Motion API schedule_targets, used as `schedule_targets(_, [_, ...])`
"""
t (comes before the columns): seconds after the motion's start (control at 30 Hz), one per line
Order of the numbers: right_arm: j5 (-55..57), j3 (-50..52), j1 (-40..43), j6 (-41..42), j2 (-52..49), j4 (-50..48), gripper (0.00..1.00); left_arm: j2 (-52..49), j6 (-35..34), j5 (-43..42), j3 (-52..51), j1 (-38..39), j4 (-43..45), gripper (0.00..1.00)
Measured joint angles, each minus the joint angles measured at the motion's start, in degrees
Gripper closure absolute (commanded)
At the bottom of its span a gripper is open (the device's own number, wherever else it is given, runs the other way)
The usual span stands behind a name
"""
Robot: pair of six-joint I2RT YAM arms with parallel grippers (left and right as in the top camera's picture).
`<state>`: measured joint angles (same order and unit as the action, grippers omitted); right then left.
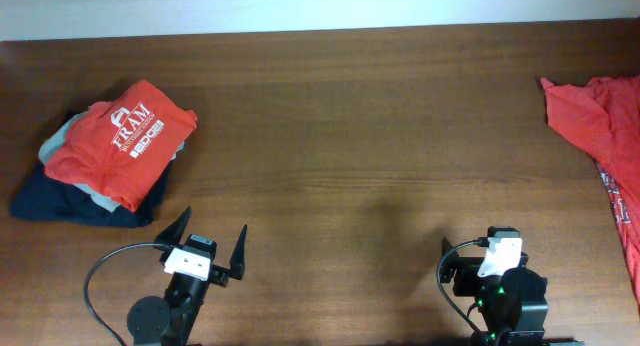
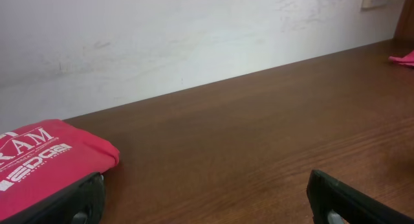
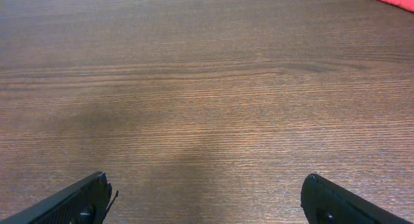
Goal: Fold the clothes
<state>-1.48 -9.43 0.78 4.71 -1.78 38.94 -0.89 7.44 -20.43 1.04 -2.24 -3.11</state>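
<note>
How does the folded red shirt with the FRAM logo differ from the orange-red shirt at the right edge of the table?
The FRAM shirt is neatly folded; the orange-red shirt lies loose and rumpled. The FRAM shirt rests on a stack of folded garments; the orange-red shirt lies directly on the table, partly out of view. Both are reddish.

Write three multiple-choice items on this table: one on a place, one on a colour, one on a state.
1. Where does the unfolded orange-red T-shirt lie?
A. the table's right edge
B. centre
C. left edge
2. What colour is the top shirt on the folded pile?
A. green
B. red
C. yellow
3. The left arm's jaws are:
A. shut on a shirt
B. shut, empty
C. open, empty

Answers: 1 A, it spreads along the right edge in the overhead view. 2 B, red with white lettering. 3 C, they stand wide apart with nothing between.
</note>
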Motion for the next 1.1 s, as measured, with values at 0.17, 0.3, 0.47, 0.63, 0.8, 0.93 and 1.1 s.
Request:
schedule_targets(0.17, [0.00,0.00,0.00,-0.02,0.00,0.00,0.01,0.00,0.00,0.00,0.00,0.00,0.00,0.01])
schedule_targets(0.3, [0.00,0.00,0.00,0.02,0.00,0.00,0.01,0.00,0.00,0.00,0.00,0.00,0.00,0.01])
schedule_targets(0.47, [0.00,0.00,0.00,-0.02,0.00,0.00,0.01,0.00,0.00,0.00,0.00,0.00,0.00,0.01])
schedule_targets(0.63, [0.02,0.00,0.00,-0.02,0.00,0.00,0.01,0.00,0.00,0.00,0.00,0.00,0.00,0.01])
schedule_targets(0.8, [0.02,0.00,0.00,0.00,0.00,0.00,0.01,0.00,0.00,0.00,0.00,0.00,0.00,0.01])
schedule_targets(0.93, [0.07,0.00,0.00,0.02,0.00,-0.22,0.01,0.00,0.00,0.00,0.00,0.00,0.00,0.01])
schedule_targets(1.1, [0.15,0.02,0.00,0.00,0.00,-0.72,0.01,0.00,0.00,0.00,0.00,0.00,0.00,0.01])
